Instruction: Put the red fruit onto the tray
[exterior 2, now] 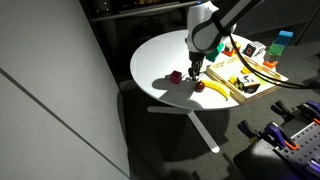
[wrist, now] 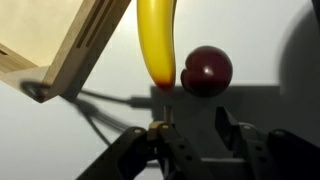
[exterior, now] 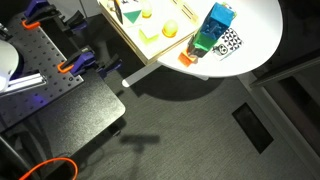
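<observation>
On the round white table, just outside a corner of the tray, the red fruit lies beside the tip of a banana — on bare tabletop, not in the tray. The gripper hangs over it, fingers about half open, nothing between them. Inside the tray in an exterior view — a yellow ball and a pale yellow block.
</observation>
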